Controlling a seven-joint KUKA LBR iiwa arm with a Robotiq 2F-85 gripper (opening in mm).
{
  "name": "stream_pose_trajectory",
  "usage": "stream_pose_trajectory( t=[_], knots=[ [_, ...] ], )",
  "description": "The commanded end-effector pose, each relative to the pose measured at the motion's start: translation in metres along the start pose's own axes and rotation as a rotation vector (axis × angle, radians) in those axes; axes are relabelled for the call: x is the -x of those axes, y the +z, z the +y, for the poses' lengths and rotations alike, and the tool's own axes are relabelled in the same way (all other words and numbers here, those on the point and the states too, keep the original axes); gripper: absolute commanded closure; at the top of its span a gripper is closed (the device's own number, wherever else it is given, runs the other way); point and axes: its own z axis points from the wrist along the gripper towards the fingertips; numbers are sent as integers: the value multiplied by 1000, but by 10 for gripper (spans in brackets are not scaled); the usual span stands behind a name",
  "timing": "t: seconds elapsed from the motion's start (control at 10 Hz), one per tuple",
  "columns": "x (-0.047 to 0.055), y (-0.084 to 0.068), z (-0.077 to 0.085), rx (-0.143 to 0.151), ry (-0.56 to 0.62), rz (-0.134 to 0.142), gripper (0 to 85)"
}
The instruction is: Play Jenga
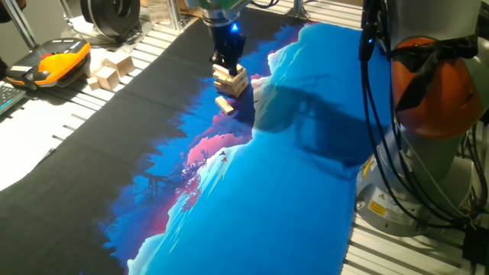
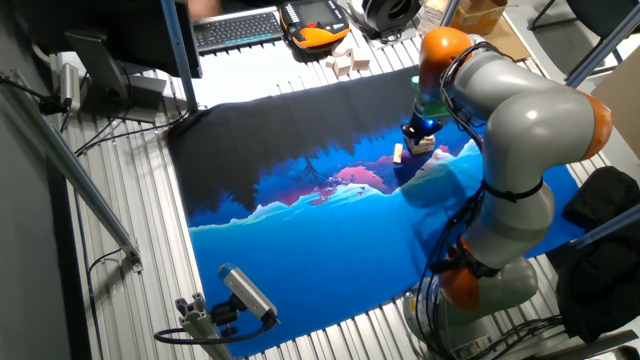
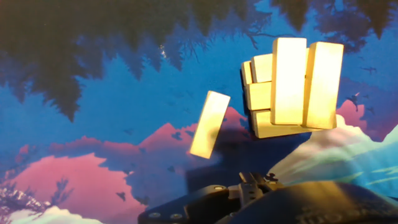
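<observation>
In one fixed view, the black two-finger gripper (image 1: pixel 227 64) is hanging directly above the small tower of pale tan wooden blocks (image 1: pixel 231 80), its tips well above the top layer; they are not touching the wood. The tower is standing on the printed mat with a blue, pink and black mountain scene (image 1: pixel 252 198), near the mat's far end. A single loose pale wooden block (image 1: pixel 224 104) is lying flat on the mat just beside the tower, on the side toward this camera. In the other fixed view, the grey and orange arm is reaching over the mat and the gripper (image 2: pixel 418 129) is again positioned over the tower (image 2: pixel 421 146), with the loose block (image 2: pixel 398 153) to the tower's left; the arm is hiding much of the hand here. In the hand view, the tower (image 3: pixel 291 87) is lying up and to the right of image centre, with its top blocks running their long axes up the frame, while the loose block (image 3: pixel 209 124) is lying slightly tilted, apart from the tower. The gripper is shut.
</observation>
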Motion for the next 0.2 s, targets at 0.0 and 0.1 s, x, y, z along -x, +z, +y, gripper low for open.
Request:
stream_pose_trajectory(
  t=[0.0, 0.1],
  knots=[
    [1, 0, 1, -5, 4, -16, 850],
    [4, 1, 1, -9, 7, -16, 850]
  ],
)
